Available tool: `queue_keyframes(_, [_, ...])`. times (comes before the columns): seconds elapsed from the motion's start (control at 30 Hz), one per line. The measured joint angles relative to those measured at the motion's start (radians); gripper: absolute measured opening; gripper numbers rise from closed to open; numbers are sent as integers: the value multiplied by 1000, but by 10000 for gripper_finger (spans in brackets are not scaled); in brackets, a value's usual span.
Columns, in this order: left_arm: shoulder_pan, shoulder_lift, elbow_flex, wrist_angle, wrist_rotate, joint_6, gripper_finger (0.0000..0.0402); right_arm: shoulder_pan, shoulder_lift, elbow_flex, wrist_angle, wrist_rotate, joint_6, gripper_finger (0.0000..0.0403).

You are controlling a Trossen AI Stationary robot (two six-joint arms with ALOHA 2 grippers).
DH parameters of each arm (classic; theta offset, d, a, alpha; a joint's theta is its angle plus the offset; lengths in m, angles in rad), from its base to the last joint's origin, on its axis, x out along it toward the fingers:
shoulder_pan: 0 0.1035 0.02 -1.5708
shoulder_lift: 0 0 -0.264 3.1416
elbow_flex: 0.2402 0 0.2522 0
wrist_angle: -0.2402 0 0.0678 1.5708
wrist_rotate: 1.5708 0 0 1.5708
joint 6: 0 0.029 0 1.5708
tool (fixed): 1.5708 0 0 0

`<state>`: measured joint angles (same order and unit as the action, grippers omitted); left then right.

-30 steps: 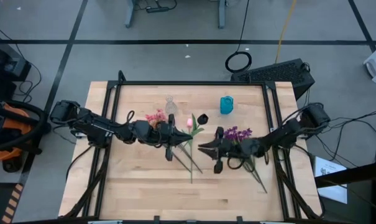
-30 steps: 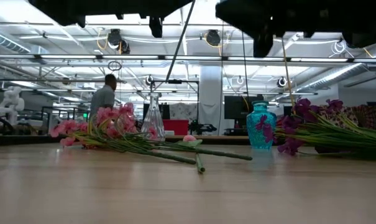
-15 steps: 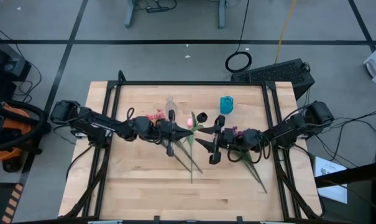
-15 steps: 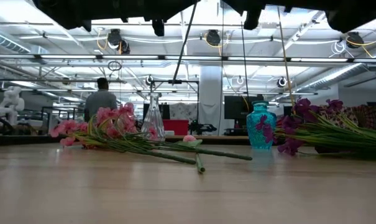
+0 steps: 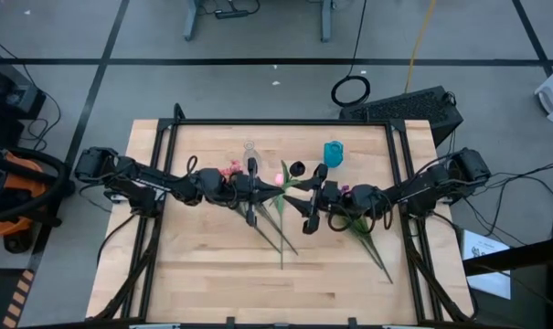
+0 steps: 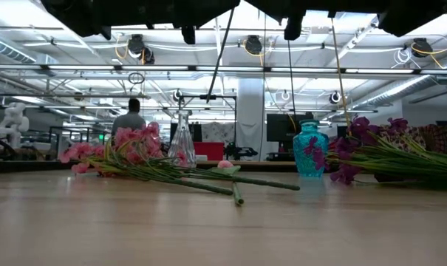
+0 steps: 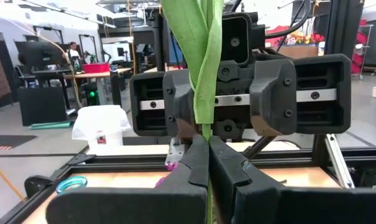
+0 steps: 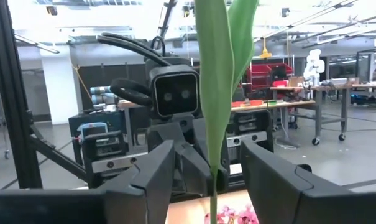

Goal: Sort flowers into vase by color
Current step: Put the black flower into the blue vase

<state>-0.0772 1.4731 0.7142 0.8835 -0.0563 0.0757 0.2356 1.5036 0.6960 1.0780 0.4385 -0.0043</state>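
Observation:
My left gripper (image 5: 274, 193) is shut on a black tulip (image 5: 279, 179), whose long green leaves (image 7: 197, 56) rise in front of its camera. My right gripper (image 5: 292, 200) faces it from the table's right. It is open, with a finger on either side of the same leaves (image 8: 215, 74), touching nothing. In the low view both grippers hang high above the table, mostly cut off at the top. Pink sprays (image 6: 120, 144) lie on the table behind the left gripper. Purple sprays (image 6: 371, 148) lie under the right arm. My left gripper pinches the tulip's thin stem (image 7: 206, 129) between its two fingers, just below where the leaves (image 7: 203, 93) begin. The fingers (image 7: 191, 168) come level from the table's left and lie across the stem. The stem stands upright between them; its lower end does not show.
A clear glass vase (image 5: 250, 152) and a teal vase (image 5: 333, 153) stand near the table's far edge, with the held tulip's black bloom showing between them from above. Loose green stems (image 5: 278, 236) lie on the wood toward the near edge. A black frame (image 5: 276, 122) borders the table.
My right gripper has moved up and toward the far edge and the table's left, closing in on the left gripper until its open fingers stand around the tulip's leaves. My left gripper has shifted slightly toward the far edge, staying shut. The flowers on the table have not moved.

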Motion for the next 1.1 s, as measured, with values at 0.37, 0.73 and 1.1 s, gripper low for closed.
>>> queue_keyframes(0.37, [17, 0, 0, -2, -5, 10, 0, -21, 0, 0, 0, 0, 46, 112])
queue_keyframes(0.73, [21, 0, 0, -3, -5, 10, 0, -42, 0, 0, -12, 0, 72, 45])
queue_keyframes(1.1, [38, 0, 1, -3, -5, 10, 0, -58, 0, 0, -15, -5, 72, 46])
